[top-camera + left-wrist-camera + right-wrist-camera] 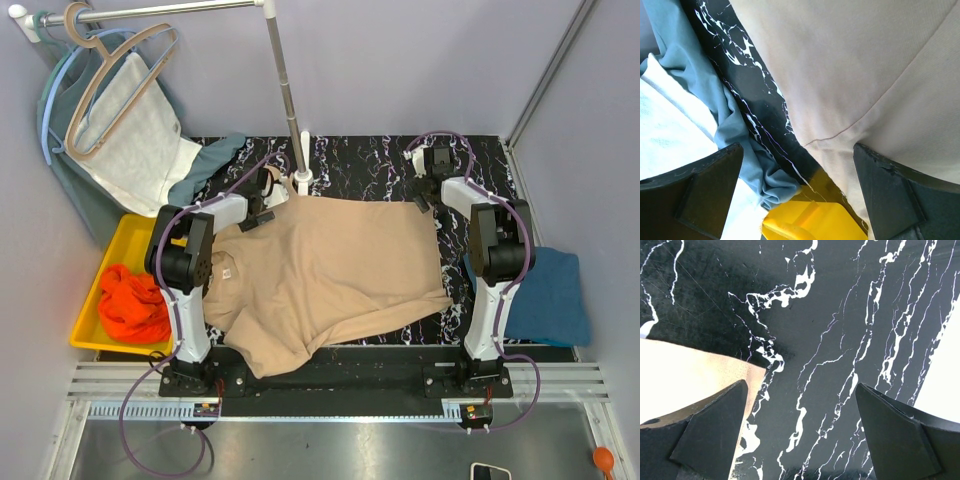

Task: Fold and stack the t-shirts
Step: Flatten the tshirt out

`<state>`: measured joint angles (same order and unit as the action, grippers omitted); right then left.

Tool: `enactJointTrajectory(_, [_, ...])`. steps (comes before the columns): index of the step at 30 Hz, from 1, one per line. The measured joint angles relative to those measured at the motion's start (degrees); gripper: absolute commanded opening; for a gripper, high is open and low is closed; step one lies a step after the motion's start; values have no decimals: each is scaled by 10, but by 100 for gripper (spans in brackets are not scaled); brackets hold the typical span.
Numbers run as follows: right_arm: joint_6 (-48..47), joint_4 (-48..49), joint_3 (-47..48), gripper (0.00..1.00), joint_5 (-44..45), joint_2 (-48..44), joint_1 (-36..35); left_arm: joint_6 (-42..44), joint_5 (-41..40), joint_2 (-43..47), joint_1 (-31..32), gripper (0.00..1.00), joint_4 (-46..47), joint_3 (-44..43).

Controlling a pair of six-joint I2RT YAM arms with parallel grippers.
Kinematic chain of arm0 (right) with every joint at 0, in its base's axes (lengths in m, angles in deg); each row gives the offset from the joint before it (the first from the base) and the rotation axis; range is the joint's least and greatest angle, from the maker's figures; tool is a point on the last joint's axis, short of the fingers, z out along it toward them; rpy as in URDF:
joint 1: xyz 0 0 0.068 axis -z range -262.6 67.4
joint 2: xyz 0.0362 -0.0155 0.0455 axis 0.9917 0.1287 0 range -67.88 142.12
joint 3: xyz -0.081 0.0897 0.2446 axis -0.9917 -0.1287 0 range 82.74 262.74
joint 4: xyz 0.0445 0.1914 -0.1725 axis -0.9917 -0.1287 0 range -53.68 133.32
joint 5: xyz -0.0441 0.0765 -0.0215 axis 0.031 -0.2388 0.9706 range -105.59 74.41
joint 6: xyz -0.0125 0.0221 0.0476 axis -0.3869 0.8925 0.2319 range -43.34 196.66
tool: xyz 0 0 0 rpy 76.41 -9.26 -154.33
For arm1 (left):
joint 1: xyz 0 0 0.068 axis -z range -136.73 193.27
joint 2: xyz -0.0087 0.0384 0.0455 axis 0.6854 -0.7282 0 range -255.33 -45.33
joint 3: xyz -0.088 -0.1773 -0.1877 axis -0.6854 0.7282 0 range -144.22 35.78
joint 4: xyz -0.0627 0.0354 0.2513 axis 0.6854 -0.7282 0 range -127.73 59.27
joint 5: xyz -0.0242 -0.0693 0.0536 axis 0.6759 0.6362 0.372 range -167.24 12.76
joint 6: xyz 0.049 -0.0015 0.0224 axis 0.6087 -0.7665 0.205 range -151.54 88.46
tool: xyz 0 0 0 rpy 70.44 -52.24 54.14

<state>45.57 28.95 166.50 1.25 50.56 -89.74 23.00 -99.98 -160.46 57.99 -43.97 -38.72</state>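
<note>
The beige-tan t-shirt [330,265] lies spread flat on the black marbled table [380,155] in the middle of the frame. The orange-red t-shirt [132,302] sits bunched in the yellow bin [118,238] at the left edge. The dark teal-blue t-shirt [552,297] lies at the right edge. The left gripper [797,147] hovers over the beige shirt's upper-left edge, jaws spread wide, grasping nothing. The right gripper [801,385], likewise spread and empty, hangs over bare table just off the shirt's upper-right corner.
</note>
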Motion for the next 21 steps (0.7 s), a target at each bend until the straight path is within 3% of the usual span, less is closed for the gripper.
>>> enactJointTrajectory(7, [12,-5,0,98,-15,0,-7,-31,13,0,1,99,-50,-46])
enactJointTrajectory(21, [19,-9,0,98,-23,-3,-40,-51,34,0,26,99,-56,-112])
